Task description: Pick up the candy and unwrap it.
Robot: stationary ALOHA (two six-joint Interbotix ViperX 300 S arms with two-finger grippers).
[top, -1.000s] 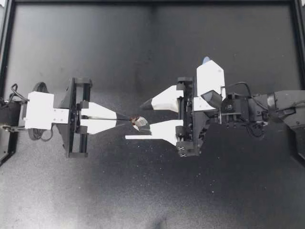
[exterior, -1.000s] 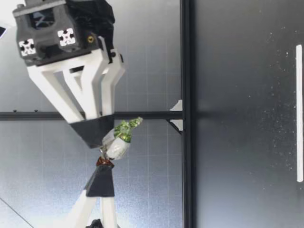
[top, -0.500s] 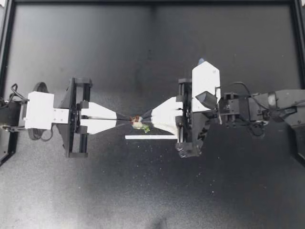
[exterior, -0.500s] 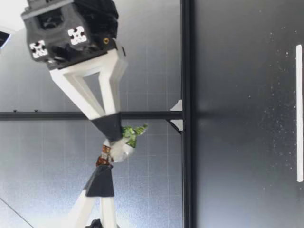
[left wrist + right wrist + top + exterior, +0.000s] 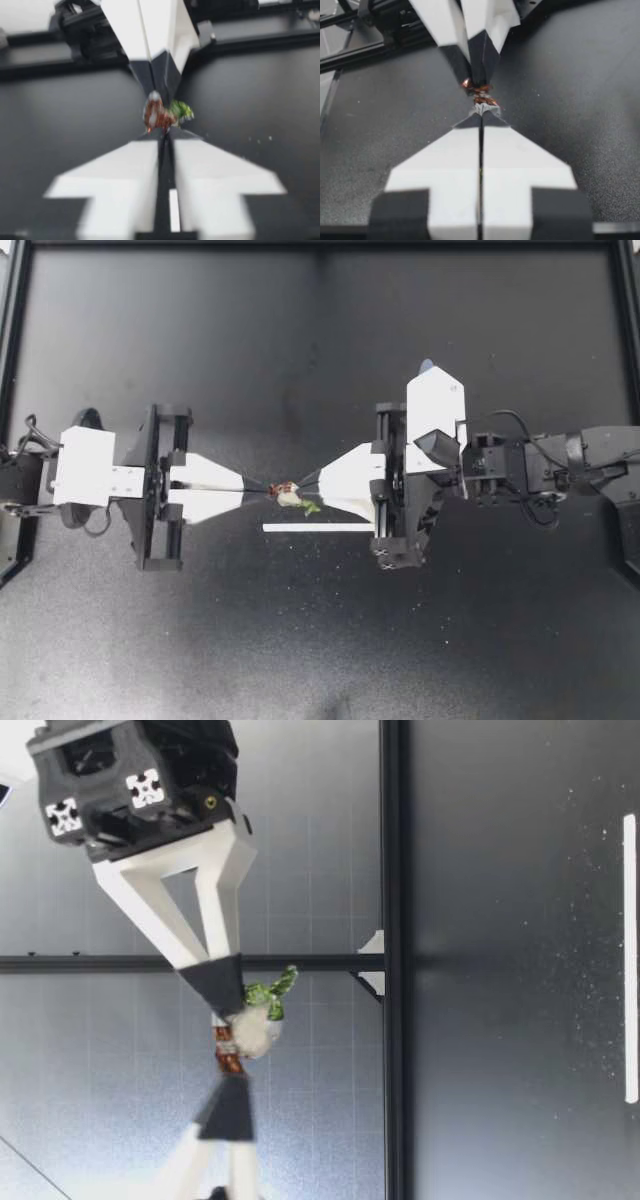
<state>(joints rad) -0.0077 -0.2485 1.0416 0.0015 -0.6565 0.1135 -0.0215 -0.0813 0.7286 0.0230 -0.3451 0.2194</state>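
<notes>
My left gripper [image 5: 268,490] is opening to let go of the reddish-brown twisted end of the wrapped candy [image 5: 290,496], which is hanging in the air between the two arms. Just beyond it, my right gripper [image 5: 306,486] is pinching the opposite end, with a green wrapper tail [image 5: 272,990] sticking out beside its tips. The candy is looking light, its foil thin, crinkly and liable to tear or slip, so the twisted tails are seeming the places to grip. Farther down, a white strip [image 5: 318,527] is lying on the black table [image 5: 320,640].
</notes>
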